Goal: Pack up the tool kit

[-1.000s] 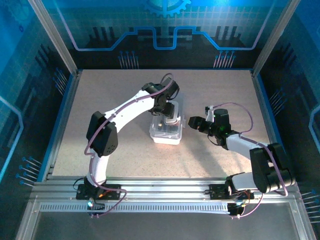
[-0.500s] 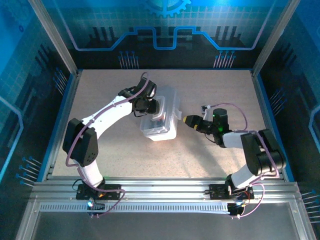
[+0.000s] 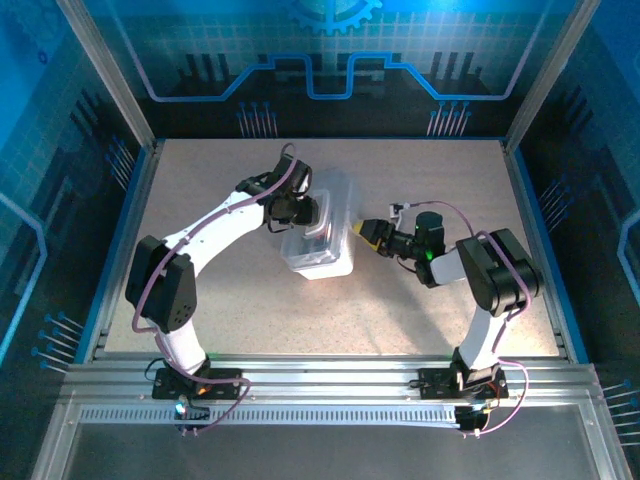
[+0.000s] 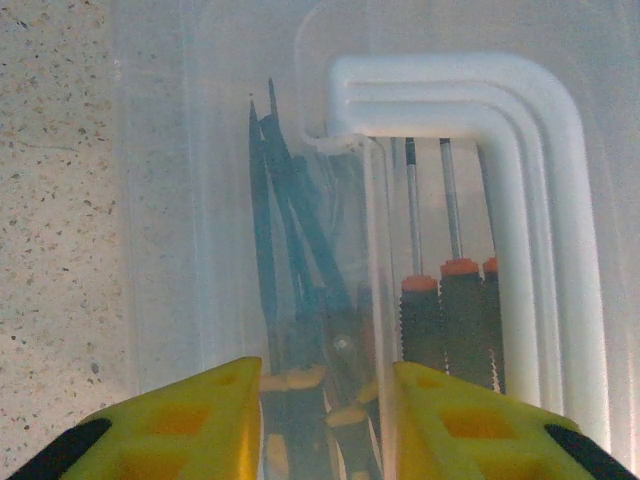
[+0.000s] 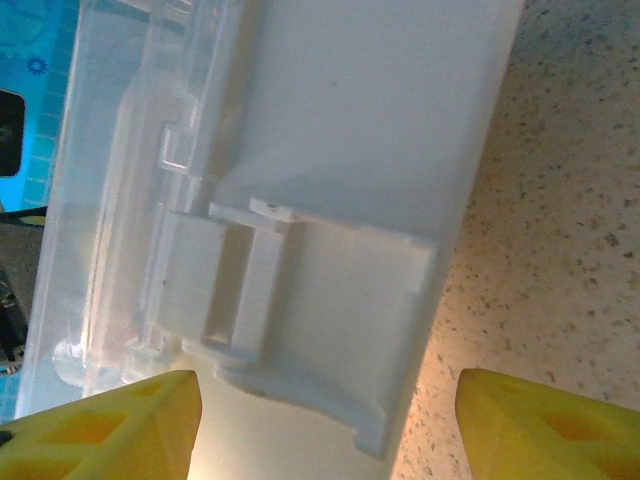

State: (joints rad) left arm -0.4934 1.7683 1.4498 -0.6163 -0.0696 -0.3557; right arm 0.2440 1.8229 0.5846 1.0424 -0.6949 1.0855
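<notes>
I have the clear case (image 3: 322, 245) mid-frame on the surface (image 3: 200, 180), long axis running up-frame, my left jaws half closed over its lid, grip uncertain, and my right jaws gaping wide, facing its latch (image 5: 250, 290) from the right.

Top view: even overhead light, table (image 3: 250, 320) bright, blue walls dim, soft arm shadows, slight bowing at edges. Wrist views: clear case (image 4: 200, 200) hazy, washed out w/ glare; yellow fingers (image 4: 180, 420) blurred in foregnd; warm glow beneath case, rt wrist.
</notes>
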